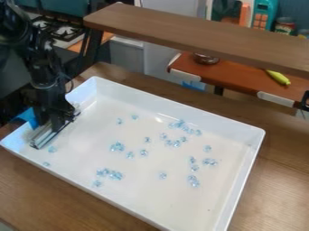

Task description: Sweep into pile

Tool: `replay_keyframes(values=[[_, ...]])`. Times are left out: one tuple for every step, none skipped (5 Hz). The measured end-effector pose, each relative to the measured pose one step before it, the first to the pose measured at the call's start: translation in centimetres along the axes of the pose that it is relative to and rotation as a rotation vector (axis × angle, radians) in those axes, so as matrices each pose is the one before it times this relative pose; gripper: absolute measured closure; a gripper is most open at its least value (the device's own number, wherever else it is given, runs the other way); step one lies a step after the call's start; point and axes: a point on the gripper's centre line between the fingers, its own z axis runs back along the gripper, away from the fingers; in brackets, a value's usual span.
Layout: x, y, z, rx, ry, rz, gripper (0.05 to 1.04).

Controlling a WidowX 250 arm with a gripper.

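A black gripper (55, 121) hangs down over the left end of a white tray (253, 144). Below it, a metallic, flat-edged sweeping tool (42, 137) stands against the tray floor near the left wall, with a blue part (27, 118) beside it. The arm hides where tool and gripper meet. Small light-blue pieces lie scattered over the tray: a clump (117, 146) in the middle, another (109, 173) toward the front, a looser group (181, 126) toward the back right, and several pieces (193, 180) at the right. One piece (52, 149) lies close to the tool.
The tray's raised walls surround the pieces, on a wooden table (283, 180). A wooden shelf (193, 34) spans the back above the table. Behind stand a stove (57, 29) and a reddish-brown surface (235, 79) with a yellow banana-like item (278, 77) and a metal bowl (206, 58).
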Motion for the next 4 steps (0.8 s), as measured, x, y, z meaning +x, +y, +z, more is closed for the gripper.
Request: replay_keyframes(values=[[-0.649, -0.888, -0.028, -0.0220, 0.0166, -0.0178, 0.723], [-0.725, -1.925, 0.471, -0.0449, 0.0368, -0.0277, 0.726], [-1.213, -2.118, 0.472, -0.0399, 0.0434, -0.0248, 0.726], [-0.674, -2.046, 0.281, -0.0157, 0.0095, -0.0434, 0.727]])
